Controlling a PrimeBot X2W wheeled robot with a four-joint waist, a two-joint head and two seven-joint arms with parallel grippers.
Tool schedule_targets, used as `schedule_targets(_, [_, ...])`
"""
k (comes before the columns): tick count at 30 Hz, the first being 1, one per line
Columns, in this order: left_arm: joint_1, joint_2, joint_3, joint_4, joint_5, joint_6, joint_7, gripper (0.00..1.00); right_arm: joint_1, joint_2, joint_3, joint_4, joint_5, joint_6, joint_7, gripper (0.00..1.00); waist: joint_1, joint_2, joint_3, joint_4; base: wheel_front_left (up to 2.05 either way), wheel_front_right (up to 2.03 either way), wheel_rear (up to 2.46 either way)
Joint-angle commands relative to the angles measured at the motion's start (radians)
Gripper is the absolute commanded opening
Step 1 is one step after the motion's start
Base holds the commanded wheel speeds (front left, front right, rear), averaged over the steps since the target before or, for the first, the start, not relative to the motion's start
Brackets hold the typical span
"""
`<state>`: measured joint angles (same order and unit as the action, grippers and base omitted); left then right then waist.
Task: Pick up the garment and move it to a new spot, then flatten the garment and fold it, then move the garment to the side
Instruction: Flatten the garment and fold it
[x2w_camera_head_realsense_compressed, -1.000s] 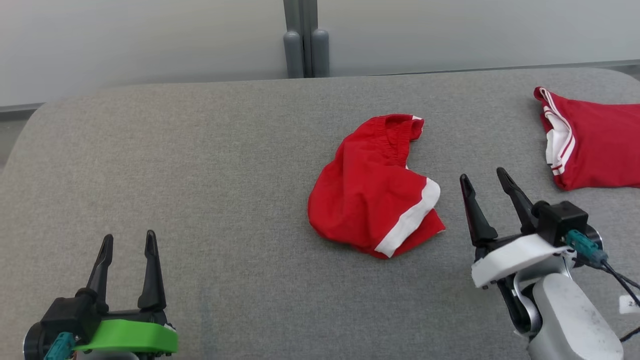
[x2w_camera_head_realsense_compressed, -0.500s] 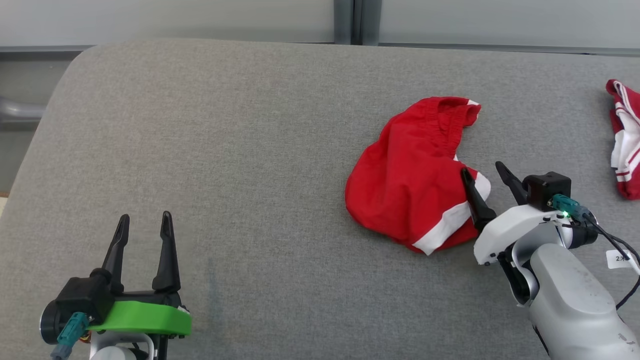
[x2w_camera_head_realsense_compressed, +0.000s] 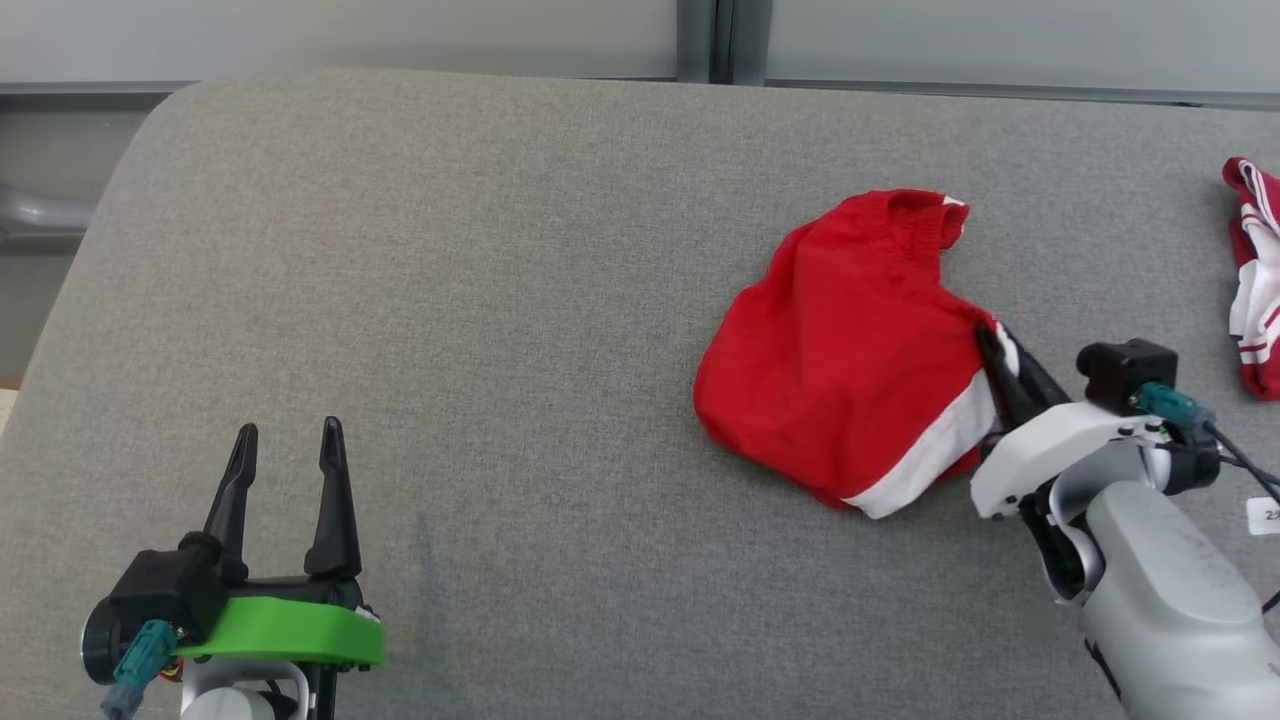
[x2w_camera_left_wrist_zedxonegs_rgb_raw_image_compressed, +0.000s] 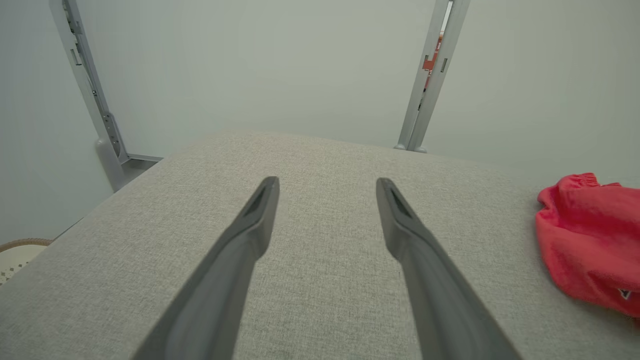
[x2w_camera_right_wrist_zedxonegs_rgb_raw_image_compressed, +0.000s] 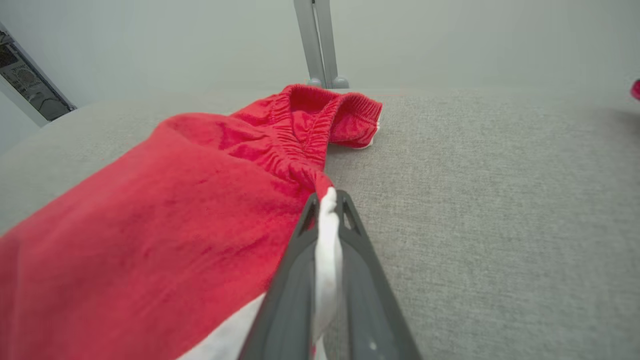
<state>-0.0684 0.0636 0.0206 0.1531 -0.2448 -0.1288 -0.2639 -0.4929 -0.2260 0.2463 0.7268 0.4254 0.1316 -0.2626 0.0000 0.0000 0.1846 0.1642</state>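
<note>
The garment (x2w_camera_head_realsense_compressed: 845, 345) is a pair of red shorts with a white hem band, lying crumpled right of centre on the grey padded table (x2w_camera_head_realsense_compressed: 480, 300). My right gripper (x2w_camera_head_realsense_compressed: 998, 342) is shut on the garment's right edge, with the white band pinched between the fingers. The right wrist view shows that grip close up: the right gripper (x2w_camera_right_wrist_zedxonegs_rgb_raw_image_compressed: 327, 197) holds white cloth, and the garment (x2w_camera_right_wrist_zedxonegs_rgb_raw_image_compressed: 175, 220) spreads away to the left with its elastic waistband at the far end. My left gripper (x2w_camera_head_realsense_compressed: 288, 432) stands open at the lower left over bare table; in its own view the left gripper (x2w_camera_left_wrist_zedxonegs_rgb_raw_image_compressed: 327, 182) holds nothing, and the garment (x2w_camera_left_wrist_zedxonegs_rgb_raw_image_compressed: 590, 245) lies far right.
A second red garment with white stripes (x2w_camera_head_realsense_compressed: 1255, 280) lies at the table's right edge. A grey post (x2w_camera_head_realsense_compressed: 705, 40) stands behind the far edge against a pale wall. The table's rounded left corner (x2w_camera_head_realsense_compressed: 150, 120) drops off to the floor.
My right gripper moved in from the right onto the garment's white-banded edge and shut on it. The head camera shifted, sliding the whole scene rightward. The left gripper stayed open.
</note>
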Motion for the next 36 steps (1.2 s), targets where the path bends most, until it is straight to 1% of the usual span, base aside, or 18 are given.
schedule_targets(1, [-0.009, -0.001, -0.003, 0.001, 0.003, -0.003, 0.000, 1.00, -0.001, -0.019, -0.016, -0.022, -0.013, -0.002, -0.002, 0.00, 0.0000, 0.0000, -0.012, -0.009, 0.00, 0.00, 0.00])
schedule_targets(5, [-0.009, -0.002, -0.008, 0.002, 0.004, -0.003, 0.000, 1.00, -0.011, -0.055, -0.055, -0.096, -0.048, -0.002, -0.003, 0.00, 0.0000, 0.0000, -0.028, -0.012, 0.00, 0.00, 0.00])
schedule_targets(7, [-0.007, -0.002, -0.010, 0.003, 0.004, -0.003, 0.000, 1.00, -0.021, -0.065, -0.057, -0.136, -0.064, -0.002, -0.002, 0.00, 0.0000, 0.0000, -0.036, -0.011, 0.00, 0.00, 0.00])
schedule_targets(9, [-0.003, -0.002, -0.013, 0.004, 0.003, -0.003, 0.000, 1.00, -0.029, -0.063, -0.043, -0.172, -0.080, -0.002, -0.002, 0.00, 0.0000, 0.0000, -0.044, -0.007, 0.00, 0.00, 0.00])
schedule_targets(12, [0.006, -0.002, -0.016, 0.004, 0.000, -0.003, 0.000, 1.00, -0.042, -0.040, 0.012, -0.212, -0.094, -0.002, -0.002, 0.00, 0.0000, 0.0000, -0.056, 0.006, 0.00, 0.00, 0.00])
schedule_targets(17, [0.014, -0.002, -0.013, 0.005, -0.003, -0.003, 0.000, 1.00, -0.073, 0.032, 0.125, -0.237, -0.092, -0.002, -0.003, 0.00, 0.0000, 0.0000, -0.066, 0.033, 0.00, 0.00, 0.00])
schedule_targets(22, [0.015, -0.003, -0.023, 0.009, -0.005, -0.004, 0.000, 1.00, -0.110, 0.129, 0.292, -0.195, -0.071, -0.002, -0.003, 0.00, 0.0000, 0.0000, -0.067, 0.068, 0.00, 0.00, 0.00])
schedule_targets(25, [0.009, -0.004, -0.033, 0.013, -0.008, -0.004, 0.000, 1.00, -0.117, 0.157, 0.394, -0.160, -0.052, -0.002, -0.003, 0.00, 0.0000, 0.0000, -0.064, 0.092, 0.00, 0.00, 0.00])
schedule_targets(28, [0.003, -0.005, -0.040, 0.018, -0.012, -0.004, 0.000, 1.00, -0.120, 0.170, 0.495, -0.114, -0.019, -0.002, -0.003, 0.00, 0.0000, 0.0000, -0.061, 0.115, 0.00, 0.00, 0.00])
schedule_targets(29, [0.000, -0.006, -0.042, 0.021, -0.012, -0.004, 0.000, 1.00, -0.121, 0.172, 0.514, -0.102, -0.010, -0.002, -0.003, 0.00, 0.0000, 0.0000, -0.060, 0.120, 0.00, 0.00, 0.00])
schedule_targets(30, [-0.002, -0.006, -0.042, 0.023, -0.013, -0.004, 0.000, 1.00, -0.116, 0.174, 0.544, -0.089, 0.009, -0.002, -0.003, 0.23, 0.0000, 0.0000, -0.060, 0.126, 0.00, 0.00, 0.00])
schedule_targets(31, [-0.003, -0.007, -0.045, 0.024, -0.014, -0.004, 0.000, 1.00, -0.110, 0.175, 0.571, -0.079, 0.026, -0.002, -0.003, 0.71, 0.0000, 0.0000, -0.060, 0.130, 0.00, 0.00, 0.00])
schedule_targets(32, [-0.003, -0.007, -0.045, 0.027, -0.015, -0.004, 0.000, 1.00, -0.104, 0.175, 0.598, -0.071, 0.047, -0.002, -0.003, 1.00, 0.0000, 0.0000, -0.060, 0.133, 0.00, 0.00, 0.00])
schedule_targets(36, [0.000, -0.009, -0.039, 0.029, -0.016, -0.004, 0.000, 1.00, -0.102, 0.173, 0.654, -0.056, 0.101, -0.002, -0.003, 1.00, 0.0000, 0.0000, -0.060, 0.133, 0.00, 0.00, 0.00])
